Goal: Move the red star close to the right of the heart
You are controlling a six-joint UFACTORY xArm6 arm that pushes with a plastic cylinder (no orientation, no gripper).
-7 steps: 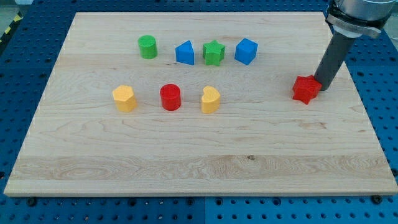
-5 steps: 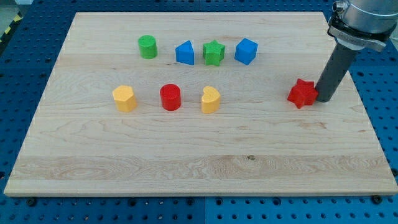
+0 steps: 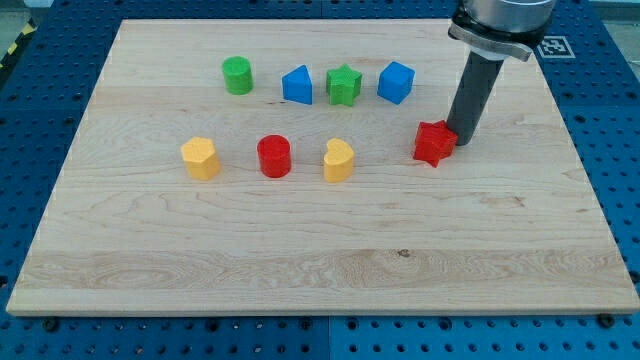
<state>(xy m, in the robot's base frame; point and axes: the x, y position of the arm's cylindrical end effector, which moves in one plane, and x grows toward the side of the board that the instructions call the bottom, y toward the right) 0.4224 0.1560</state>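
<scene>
1. The red star (image 3: 434,143) is sitting right of centre in the frame, on the tabletop (image 3: 300,250), with my tip (image 3: 462,141) touching its right side.
2. The end effector is a plain dark rod with no jaws, so it is holding nothing; it is only bearing sideways against the star.
3. The tip is standing on the star's right, probably because a push from that side is what sends the star leftward toward the yellow heart (image 3: 339,160).
4. The yellow heart is lying near the frame's centre, left of the star and slightly lower, with bare wood between them; the task is judged partly done.
5. A red cylinder (image 3: 273,156) and a second yellow block (image 3: 199,158), its shape unclear, are lining up left of the heart.
6. A green cylinder (image 3: 237,75), a blue block (image 3: 297,85), a green star (image 3: 343,84) and a blue cube (image 3: 396,82) are forming a row in the upper part of the frame.
7. The blocks are appearing smooth and matte; the tabletop is showing pale wood grain.
</scene>
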